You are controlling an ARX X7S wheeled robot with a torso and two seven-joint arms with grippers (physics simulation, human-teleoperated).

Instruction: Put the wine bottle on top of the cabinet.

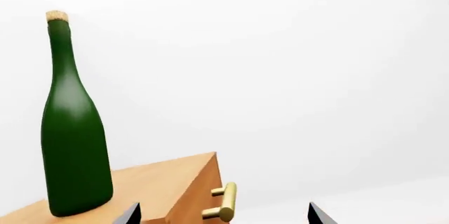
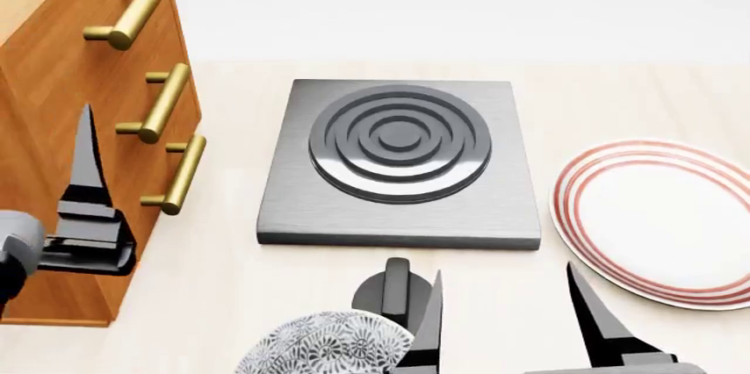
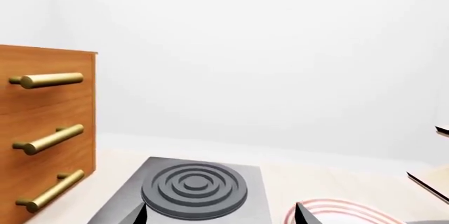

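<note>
Standing upright on the cabinet (image 1: pixel 151 184), near its edge, the wine bottle (image 1: pixel 73 140) could topple if the released left gripper (image 1: pixel 224 214) clips it at nine o'clock.

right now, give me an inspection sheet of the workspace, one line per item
surface: pale wooden tabletop, bare between the items.
job's things: wine bottle stands upright on top of the cabinet, near a corner; cork in place; the cabinet's three drawers look shut.
clutter: grey burner plate at centre; red-rimmed plate to its right; patterned bowl at the near edge.
grippers: left tool open, holding nothing, apart from the bottle; right tool open, empty, beside the bowl.
cables: nothing seen.
surroundings: plain white backdrop, nothing else seen.
</note>
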